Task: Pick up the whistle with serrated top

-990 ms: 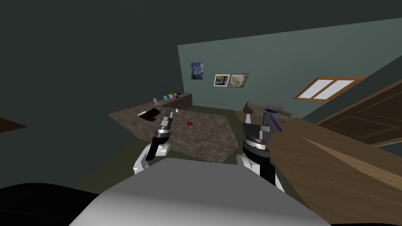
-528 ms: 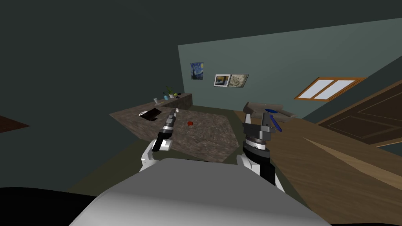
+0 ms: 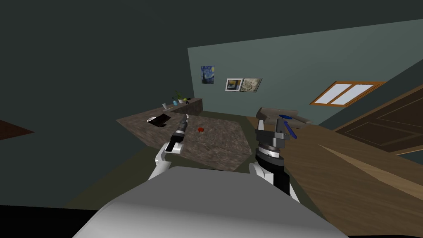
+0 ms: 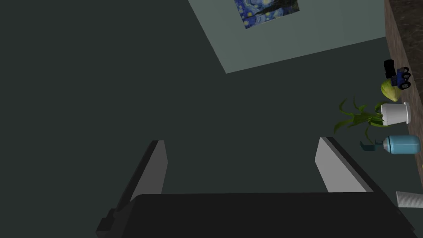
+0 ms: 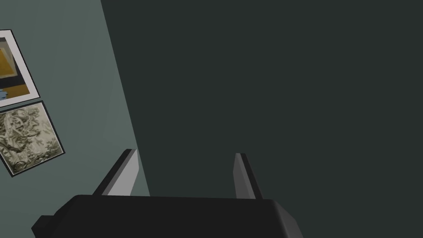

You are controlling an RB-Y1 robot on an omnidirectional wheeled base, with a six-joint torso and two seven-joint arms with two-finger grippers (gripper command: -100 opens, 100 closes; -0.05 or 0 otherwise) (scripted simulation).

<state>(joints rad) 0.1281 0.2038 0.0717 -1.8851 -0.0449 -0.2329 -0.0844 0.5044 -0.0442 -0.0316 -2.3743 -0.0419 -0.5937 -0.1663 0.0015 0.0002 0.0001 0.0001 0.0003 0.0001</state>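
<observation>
On the mottled brown countertop (image 3: 215,144) we saw a small red object (image 3: 200,129), too tiny to confirm as the whistle, near our left gripper (image 3: 184,118); its jaws and those of the right gripper (image 5: 185,153) stood apart.

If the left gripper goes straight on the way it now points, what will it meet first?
Probably the dark wall: nothing shows between the open left gripper and it. The spray bottle and potted plant lie off to one side. Distance is unclear.
</observation>
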